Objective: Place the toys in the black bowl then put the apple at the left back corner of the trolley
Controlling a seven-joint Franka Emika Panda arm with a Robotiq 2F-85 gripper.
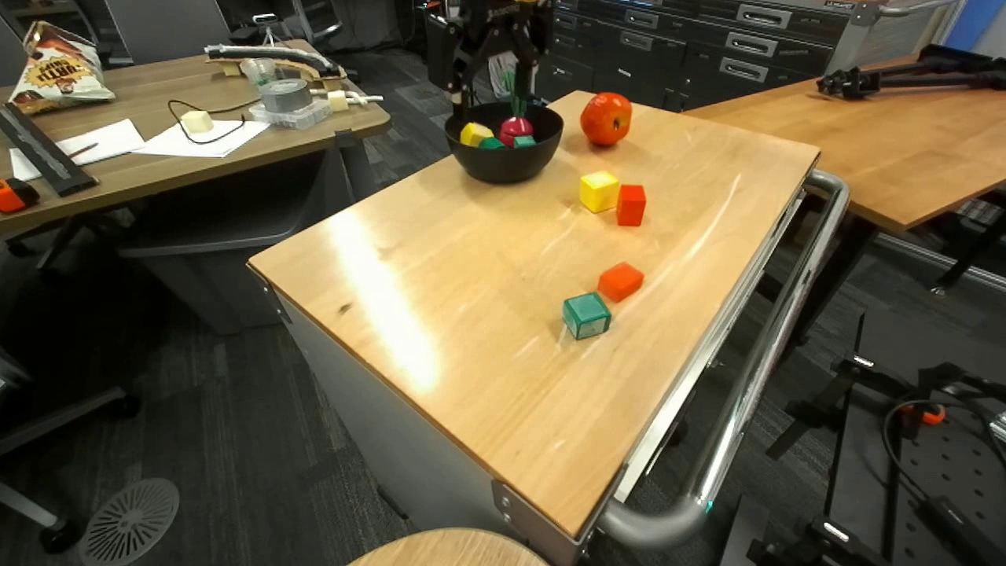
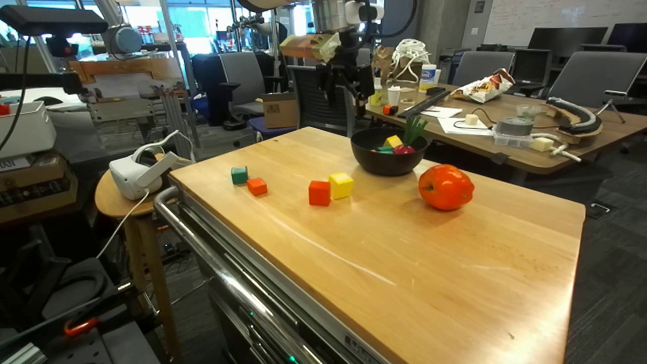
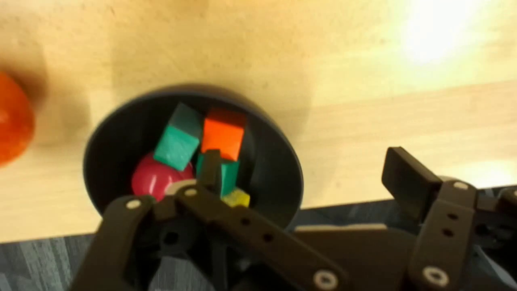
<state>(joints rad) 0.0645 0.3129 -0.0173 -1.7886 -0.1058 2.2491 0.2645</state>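
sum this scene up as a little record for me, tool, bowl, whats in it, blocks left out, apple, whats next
tool: open, over the black bowl, nothing held
black bowl: upright on the trolley
in it: two teal blocks, an orange block, a yellow block, a dark red fruit-shaped toy
left out: loose yellow block beside loose red block; loose teal block beside loose orange block
apple: on the trolley, apart from the black bowl, not at a corner
likely next: fetching the apple

A snack bag (image 1: 64,71), 2 paper sheets (image 1: 173,143) and probably a tape measure (image 1: 16,195) rest on a desk (image 1: 153,85).
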